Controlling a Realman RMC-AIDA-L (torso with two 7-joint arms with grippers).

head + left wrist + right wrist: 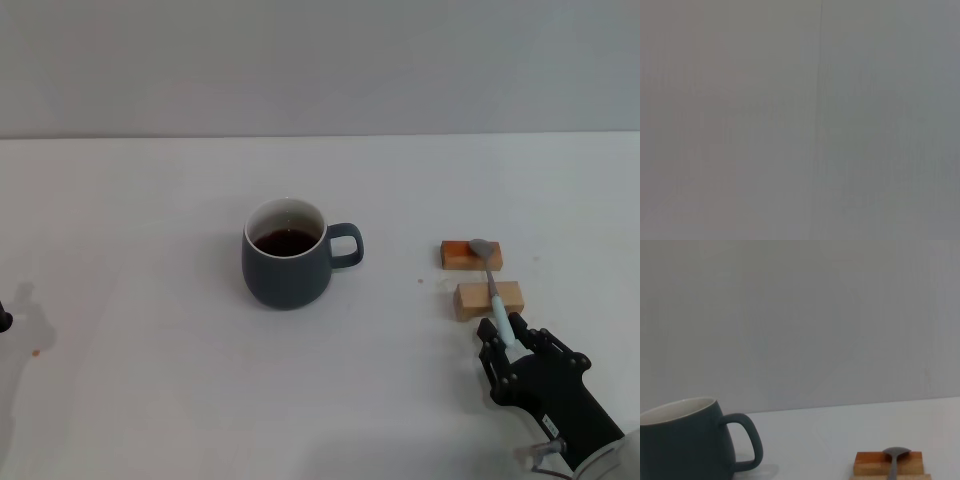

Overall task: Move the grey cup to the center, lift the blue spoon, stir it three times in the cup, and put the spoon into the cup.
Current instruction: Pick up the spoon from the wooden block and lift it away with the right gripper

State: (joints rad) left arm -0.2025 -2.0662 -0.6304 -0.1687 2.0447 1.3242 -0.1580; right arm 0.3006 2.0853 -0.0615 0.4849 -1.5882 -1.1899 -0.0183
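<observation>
spoon [491, 284] lies across 2 wooden blocks [488, 299] well to the handle side of the cup [286, 255], long axis running from bowl on the far block to handle end nearest the robot. right gripper [506, 341] sits at that handle end, in line with it; can't tell if it's open or gripping. left arm isn't near, so it's the right arm's job.

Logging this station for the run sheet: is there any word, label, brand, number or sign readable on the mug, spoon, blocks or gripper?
None readable.
Squat dark slate-grey ceramic mug: plain, no print.
Slim spoon with pale blue handle: no marking.
Two small wooden blocks: bare wood.
Black right gripper: at the spoon's handle end; a small pale tag lower on that arm, too small to read.
Left wrist view: only blank grey.
</observation>
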